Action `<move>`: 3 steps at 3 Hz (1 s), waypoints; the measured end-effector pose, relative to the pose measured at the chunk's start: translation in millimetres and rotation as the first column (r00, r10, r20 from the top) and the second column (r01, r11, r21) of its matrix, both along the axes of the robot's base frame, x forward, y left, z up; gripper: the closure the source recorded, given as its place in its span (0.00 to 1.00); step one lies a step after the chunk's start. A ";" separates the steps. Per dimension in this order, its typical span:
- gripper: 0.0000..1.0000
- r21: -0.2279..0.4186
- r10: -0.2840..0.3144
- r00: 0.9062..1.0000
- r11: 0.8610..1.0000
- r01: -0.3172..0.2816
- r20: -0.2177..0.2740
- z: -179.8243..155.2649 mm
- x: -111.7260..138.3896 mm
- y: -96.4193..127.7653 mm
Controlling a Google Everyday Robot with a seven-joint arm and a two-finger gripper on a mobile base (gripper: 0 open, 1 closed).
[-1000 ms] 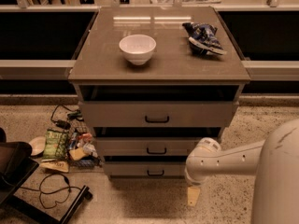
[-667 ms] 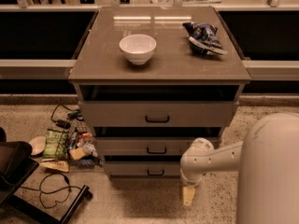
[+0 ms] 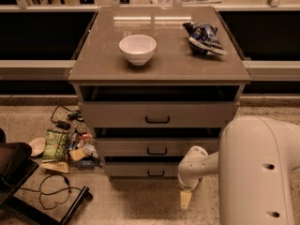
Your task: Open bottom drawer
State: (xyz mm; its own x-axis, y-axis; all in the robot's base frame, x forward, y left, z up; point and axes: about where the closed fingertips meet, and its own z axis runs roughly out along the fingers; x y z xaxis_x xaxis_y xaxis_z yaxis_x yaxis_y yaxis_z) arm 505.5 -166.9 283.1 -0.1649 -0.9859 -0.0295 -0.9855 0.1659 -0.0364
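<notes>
The bottom drawer is the lowest and narrowest of three grey-beige fronts on the cabinet, with a small black bar handle. It looks closed or nearly so. My gripper hangs from the white arm just right of and below the drawer's front, close to the floor and apart from the handle.
A white bowl and a blue chip bag sit on the cabinet top. The top drawer and middle drawer stand above. Snack bags and cables litter the floor at left, beside a black chair base.
The arm has swung in from the right and now fills the lower right. The gripper has shifted slightly left toward the drawer front. The drawers have not moved.
</notes>
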 end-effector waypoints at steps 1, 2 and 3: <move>0.00 0.046 -0.001 0.998 0.999 -0.002 0.061 -27.3 15.1 -4.9; 0.00 0.069 0.004 0.995 0.998 -0.011 0.098 -40.7 25.6 -5.0; 0.00 0.082 -0.001 0.992 0.997 -0.010 0.130 -58.1 42.9 -0.5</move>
State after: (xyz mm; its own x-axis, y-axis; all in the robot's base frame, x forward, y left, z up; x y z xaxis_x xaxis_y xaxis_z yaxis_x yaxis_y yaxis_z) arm 548.4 -167.5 225.0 -0.1496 -0.9799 -0.1318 -0.9741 0.1690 -0.1505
